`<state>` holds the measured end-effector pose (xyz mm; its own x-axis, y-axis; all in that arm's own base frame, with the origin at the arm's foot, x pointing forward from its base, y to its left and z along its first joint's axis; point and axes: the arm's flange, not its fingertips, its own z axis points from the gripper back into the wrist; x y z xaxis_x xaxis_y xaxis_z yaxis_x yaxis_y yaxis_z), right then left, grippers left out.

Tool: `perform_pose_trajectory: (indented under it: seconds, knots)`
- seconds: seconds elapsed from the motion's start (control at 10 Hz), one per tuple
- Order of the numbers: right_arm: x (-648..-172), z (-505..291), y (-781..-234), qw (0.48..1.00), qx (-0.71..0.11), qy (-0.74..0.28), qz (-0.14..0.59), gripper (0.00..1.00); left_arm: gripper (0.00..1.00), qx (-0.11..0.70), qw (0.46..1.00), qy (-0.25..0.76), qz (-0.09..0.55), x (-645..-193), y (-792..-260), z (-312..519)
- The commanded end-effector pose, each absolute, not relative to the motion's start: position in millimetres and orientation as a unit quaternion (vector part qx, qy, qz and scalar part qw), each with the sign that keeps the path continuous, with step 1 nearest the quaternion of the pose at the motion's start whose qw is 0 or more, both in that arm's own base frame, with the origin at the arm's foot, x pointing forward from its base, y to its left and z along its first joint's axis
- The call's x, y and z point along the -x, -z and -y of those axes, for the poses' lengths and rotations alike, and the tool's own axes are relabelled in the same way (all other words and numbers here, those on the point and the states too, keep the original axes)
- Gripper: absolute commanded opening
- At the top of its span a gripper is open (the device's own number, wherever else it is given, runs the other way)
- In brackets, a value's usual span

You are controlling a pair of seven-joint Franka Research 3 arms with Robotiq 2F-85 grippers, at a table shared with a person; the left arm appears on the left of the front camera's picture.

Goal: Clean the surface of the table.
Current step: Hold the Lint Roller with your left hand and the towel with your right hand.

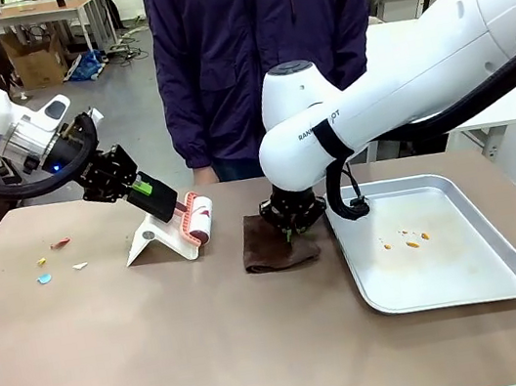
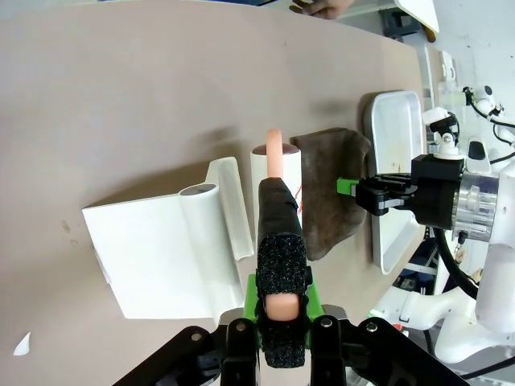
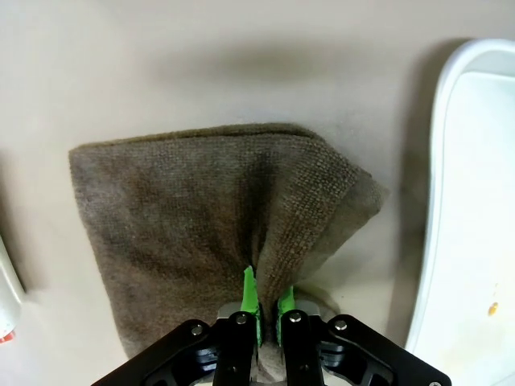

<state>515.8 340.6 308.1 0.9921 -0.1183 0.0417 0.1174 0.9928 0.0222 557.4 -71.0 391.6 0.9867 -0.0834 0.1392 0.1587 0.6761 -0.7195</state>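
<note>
Centre-left, the left gripper [image 1: 146, 190] clamps the lint roller handle [image 1: 169, 206]. The right gripper [image 1: 292, 225] pinches the brown cloth [image 1: 266, 251] just beside the tray [image 1: 454, 297]; open table [image 1: 167, 357] spreads below.

The smooth, matte rectangular table [image 1: 165, 347] is brownish-taupe with a thin pale edge. The folded terry cloth [image 1: 270, 252] is dark brown with a fine looped weave. The shiny rectangular metal tray [image 1: 488, 263] is silver, marked with orange-yellow smears [image 1: 411, 243]. The lint roller [image 1: 199, 218] has a white, red-speckled drum and a salmon-pink handle wrapped in black. Its angular plastic stand [image 1: 159, 241] is plain white. The small scraps [image 1: 51, 259] are red, yellow, blue and white. The left gripper [image 1: 143, 187] and right gripper [image 1: 291, 230] are black with bright green pads.
</note>
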Motion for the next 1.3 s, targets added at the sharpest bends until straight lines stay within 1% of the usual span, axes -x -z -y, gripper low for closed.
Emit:
perform_pose_trajectory:
  seconds: [0.0,0.1,0.2,0.3,0.4,0.5,0.6,0.7,0.8,0.9,1.0,1.1,1.2]
  knots:
    - [-515.1,-329.6,-296.1,0.998,-0.033,0.055,0.002,0.0,0.0,0.415,0.905,0.071,0.065,-548.2,-392.9,70.3]
    - [-514.9,-325.8,-298.2,0.997,-0.045,0.06,0.0,0.0,0.0,0.419,0.903,0.071,0.066,-547.7,-393.8,69.6]
    - [-514.6,-316.5,-302.6,0.993,-0.09,0.077,-0.006,0.0,0.0,0.441,0.892,0.072,0.073,-546.9,-395.5,66.6]
    - [-511.5,-303.7,-308.9,0.985,-0.155,0.077,-0.013,0.0,0.14,0.46,0.882,0.066,0.081,-545.5,-398.3,60.3]
    - [-504.9,-286.1,-318.4,0.974,-0.21,0.077,-0.017,0.0,0.14,0.476,0.873,0.061,0.089,-543.0,-402.8,50.8]
    - [-495.6,-268.8,-329.0,0.957,-0.286,0.05,-0.026,0.0,0.14,0.494,0.862,0.061,0.095,-538.7,-408.4,40.6]
    - [-487.7,-251.8,-338.1,0.935,-0.351,0.029,-0.038,0.0,0.14,0.53,0.841,0.071,0.084,-533.9,-415.3,26.6]
    - [-482.2,-237.1,-343.6,0.909,-0.414,0.001,-0.055,0.0,0.14,0.572,0.812,0.081,0.085,-528.5,-421.1,12.2]
    - [-477.4,-226.7,-348.2,0.889,-0.454,-0.005,-0.053,0.0,0.14,0.608,0.783,0.089,0.091,-522.8,-425.7,-0.5]
    - [-472.8,-217.7,-357.0,0.849,-0.526,0.023,-0.042,0.0,0.14,0.655,0.747,0.097,0.062,-517.2,-431.9,-16.6]
    - [-466.2,-211.3,-368.6,0.798,-0.596,0.081,-0.023,0.0,0.14,0.687,0.721,0.089,-0.011,-511.0,-438.9,-35.9]
    - [-456.5,-206.0,-377.0,0.764,-0.639,0.093,-0.022,0.0,0.14,0.709,0.697,0.093,-0.057,-500.7,-445.9,-54.6]
    - [-444.8,-197.1,-382.8,0.729,-0.678,0.085,-0.035,0.0,0.14,0.712,0.698,0.069,-0.04,-486.5,-451.0,-73.9]
